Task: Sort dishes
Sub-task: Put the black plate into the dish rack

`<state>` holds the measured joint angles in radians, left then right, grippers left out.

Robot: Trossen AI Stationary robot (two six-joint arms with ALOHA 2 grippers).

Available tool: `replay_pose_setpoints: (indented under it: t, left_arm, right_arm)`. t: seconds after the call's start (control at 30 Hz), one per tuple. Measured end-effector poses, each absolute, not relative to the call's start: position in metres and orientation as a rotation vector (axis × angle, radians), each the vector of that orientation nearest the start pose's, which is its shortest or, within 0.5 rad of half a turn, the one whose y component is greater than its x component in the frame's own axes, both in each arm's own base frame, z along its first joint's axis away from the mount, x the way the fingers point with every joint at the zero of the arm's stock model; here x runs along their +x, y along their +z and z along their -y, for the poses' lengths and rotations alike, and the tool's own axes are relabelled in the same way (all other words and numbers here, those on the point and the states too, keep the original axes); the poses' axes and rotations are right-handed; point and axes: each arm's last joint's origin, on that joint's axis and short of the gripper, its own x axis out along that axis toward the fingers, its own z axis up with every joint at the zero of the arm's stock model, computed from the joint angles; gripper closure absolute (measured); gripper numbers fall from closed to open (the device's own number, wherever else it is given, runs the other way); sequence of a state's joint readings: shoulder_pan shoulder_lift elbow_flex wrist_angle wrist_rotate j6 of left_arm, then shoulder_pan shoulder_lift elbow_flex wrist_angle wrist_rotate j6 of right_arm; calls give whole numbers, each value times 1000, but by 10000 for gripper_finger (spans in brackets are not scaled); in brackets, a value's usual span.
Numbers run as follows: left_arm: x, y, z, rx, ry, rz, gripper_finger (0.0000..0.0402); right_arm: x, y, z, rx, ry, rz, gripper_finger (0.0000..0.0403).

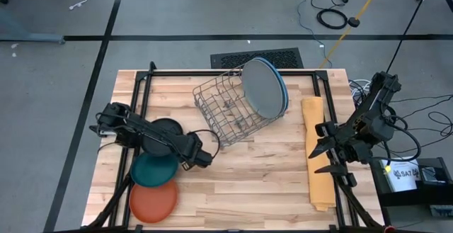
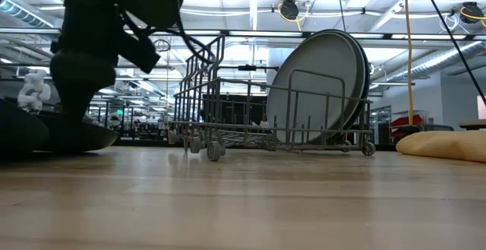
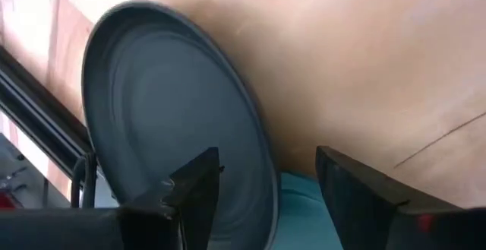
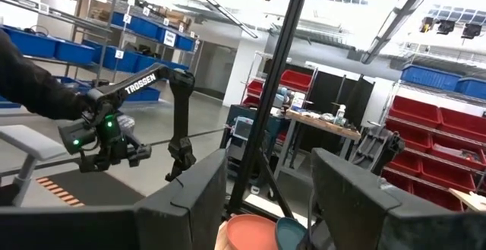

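Black plate (image 1: 164,130) lies at the table's (image 1: 248,183) left, overlapping the teal plate (image 1: 153,169), with the orange plate (image 1: 153,200) nearer the front edge; three large plates (image 1: 263,88) stand on edge in the wire rack (image 1: 225,112). Left gripper (image 1: 202,156), fingers spread, hovers beside the black plate. Right gripper (image 1: 322,158), fingers spread, waits over the folded cloth (image 1: 316,155).

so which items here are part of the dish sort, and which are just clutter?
Part of the job:
- black plate, under the left pincer
- teal plate
- orange plate
- grey plate standing in the rack, with blue plates behind it
- wire rack

Just lying about:
- folded yellow cloth
- right pincer, idle over the cloth
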<state>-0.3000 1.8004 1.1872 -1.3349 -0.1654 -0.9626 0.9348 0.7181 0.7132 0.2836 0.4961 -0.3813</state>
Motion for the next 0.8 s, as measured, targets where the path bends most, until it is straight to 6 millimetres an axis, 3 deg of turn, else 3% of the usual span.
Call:
replay_pose_setpoints:
  t: [0.4, 0.5, 0.67, 0.8]
  left_arm:
    - [254, 142, 65, -287, 783, -1727, 200]
    - [252, 141, 64, -284, 796, -1745, 249]
    - [253, 148, 65, -267, 814, -1751, 376]
    - [256, 158, 65, -249, 832, -1771, 389]
  right_arm:
    - [104, 362, -117, -186, 387, 292, 218]
    - [104, 362, -117, -186, 387, 292, 218]
    - [104, 362, -117, -187, 387, 292, 218]
    - [104, 362, -117, -187, 386, 292, 218]
